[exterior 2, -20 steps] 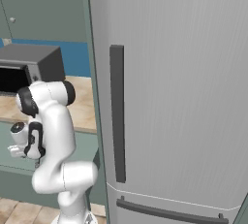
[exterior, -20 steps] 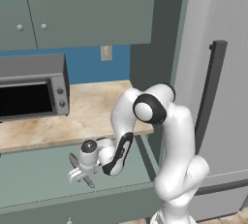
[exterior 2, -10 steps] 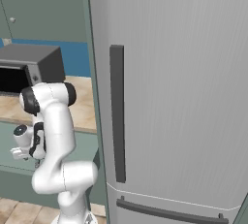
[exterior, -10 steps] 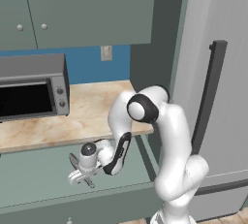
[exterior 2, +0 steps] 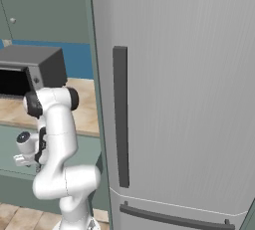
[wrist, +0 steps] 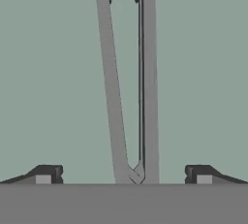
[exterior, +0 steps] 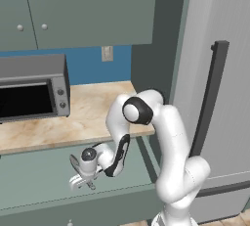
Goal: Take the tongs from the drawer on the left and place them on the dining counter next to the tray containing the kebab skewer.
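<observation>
Grey-green drawer (wrist: 53, 72) floor below, tongs (wrist: 128, 82) lying lengthwise (joint end nearest); gripper (wrist: 123, 175) spread wide astride them, lined up, I'd judge, to pinch both arms.

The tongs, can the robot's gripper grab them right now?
Probably yes. In the hand view the tongs lie between the open gripper's fingertips, with nothing covering them on the drawer floor.

The end effector (wrist: 123, 175) stands spread, bare drawer (wrist: 53, 72) floor free on either side of it. The tongs (wrist: 130, 77) lie between its fingertips, both apart from them.
</observation>
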### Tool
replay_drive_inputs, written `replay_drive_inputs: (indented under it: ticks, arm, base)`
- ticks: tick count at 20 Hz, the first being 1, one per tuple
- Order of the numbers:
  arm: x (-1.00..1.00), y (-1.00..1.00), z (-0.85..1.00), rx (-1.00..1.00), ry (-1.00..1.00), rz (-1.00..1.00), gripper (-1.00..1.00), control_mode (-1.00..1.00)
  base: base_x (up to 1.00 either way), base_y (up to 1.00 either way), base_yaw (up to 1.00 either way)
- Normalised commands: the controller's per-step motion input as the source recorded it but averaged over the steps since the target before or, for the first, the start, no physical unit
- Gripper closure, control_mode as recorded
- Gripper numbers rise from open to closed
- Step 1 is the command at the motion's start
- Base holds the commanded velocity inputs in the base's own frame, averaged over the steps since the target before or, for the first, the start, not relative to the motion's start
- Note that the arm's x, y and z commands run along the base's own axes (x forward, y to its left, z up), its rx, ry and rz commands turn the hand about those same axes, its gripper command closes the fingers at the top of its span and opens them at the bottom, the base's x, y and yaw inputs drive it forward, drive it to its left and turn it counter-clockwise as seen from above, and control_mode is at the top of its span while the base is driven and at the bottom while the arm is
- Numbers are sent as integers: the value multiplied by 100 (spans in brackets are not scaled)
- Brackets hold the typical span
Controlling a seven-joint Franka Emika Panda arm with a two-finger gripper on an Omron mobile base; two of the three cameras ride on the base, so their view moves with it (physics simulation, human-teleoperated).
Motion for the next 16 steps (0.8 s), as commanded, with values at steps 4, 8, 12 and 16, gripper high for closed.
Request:
replay_drive_inputs:
  ticks: [4,8,12,16]
  arm:
    - [0,0,-22,0,0,0,-100,-100]
    - [0,2,-10,0,0,0,100,-100]
    - [0,0,0,0,0,0,100,-100]
    - [-1,3,32,0,-6,0,100,-100]
  base:
    - [0,0,0]
    - [0,0,0]
    - [0,0,0]
    - [0,0,0]
